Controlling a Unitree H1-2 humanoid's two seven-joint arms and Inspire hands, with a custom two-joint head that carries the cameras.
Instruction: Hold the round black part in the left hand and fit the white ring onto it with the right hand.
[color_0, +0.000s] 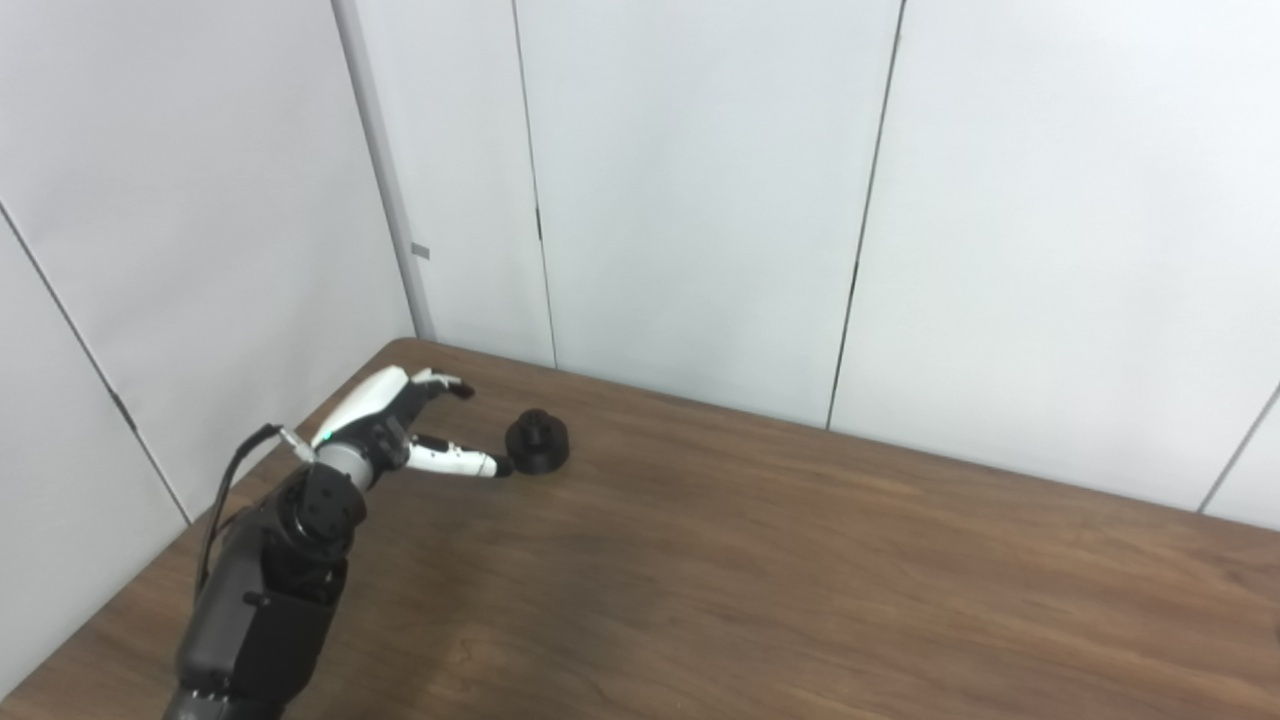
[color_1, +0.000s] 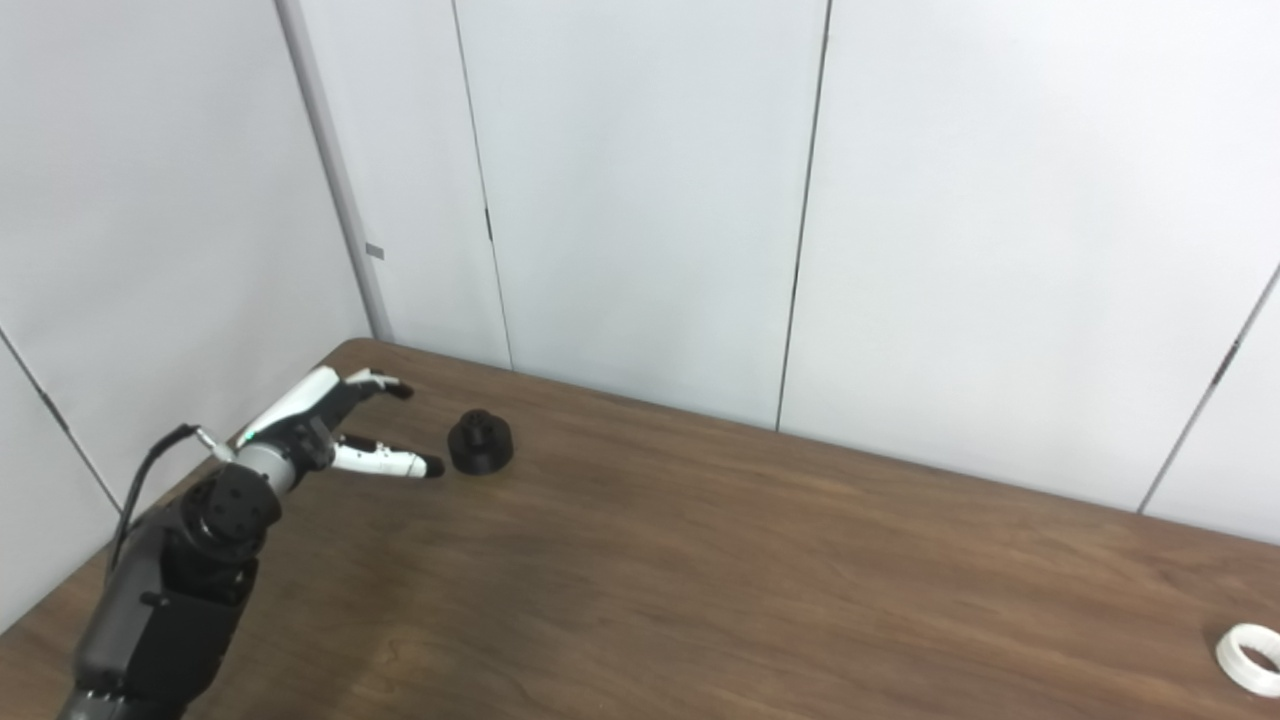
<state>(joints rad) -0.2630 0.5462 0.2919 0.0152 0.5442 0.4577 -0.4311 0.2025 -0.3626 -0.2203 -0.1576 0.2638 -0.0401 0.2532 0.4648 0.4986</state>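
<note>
left hand (color_0: 405, 430): fingers spread, empty, thumb tip just beside round black part (color_0: 537, 441) | part upright on bench (color_0: 760, 590), far-left corner | white ring (color_1: 1250, 658) at bench's right edge | dark wood bench; white panel walls (color_0: 700, 200)

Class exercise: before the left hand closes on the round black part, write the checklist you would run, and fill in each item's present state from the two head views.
1. Left hand open, fingers spread toward the part: ok.
2. Round black part stands flat on the table, free of other things: ok.
3. Part sits between the fingers: not ok; it lies just beyond the lower fingertip.
4. Fingertip touching the part: cannot tell.
5. White ring located: ok, on the table at the far right edge of the right eye view.
6. Right hand ready for the ring: cannot tell; it is not in view.
</note>
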